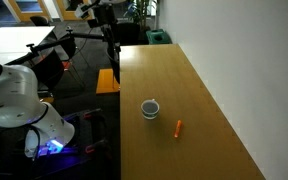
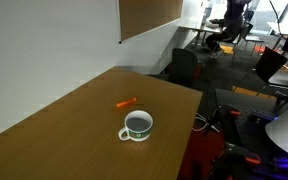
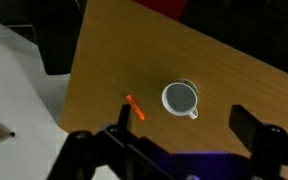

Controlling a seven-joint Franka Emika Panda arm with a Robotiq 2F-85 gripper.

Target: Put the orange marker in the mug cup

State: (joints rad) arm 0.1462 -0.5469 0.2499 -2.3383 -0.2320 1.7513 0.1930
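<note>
Wrist view: marker (image 3: pixel 135 108) lies diagonally at frame centre-left, above the gripper (image 3: pixel 172 142), just left of cup (image 3: pixel 180 98). Jaws released, empty.

Mug (image 1: pixel 150 108) stood upright on worktop (image 1: pixel 184 70), nearer open long edge than wall-side edge. Marker (image 1: pixel 179 127) lay flat on worktop near mug, not touching, toward wall-side edge. In wrist view marker lay left of mug, mug handle (image 3: pixel 194 112) pointing away from marker.
</note>
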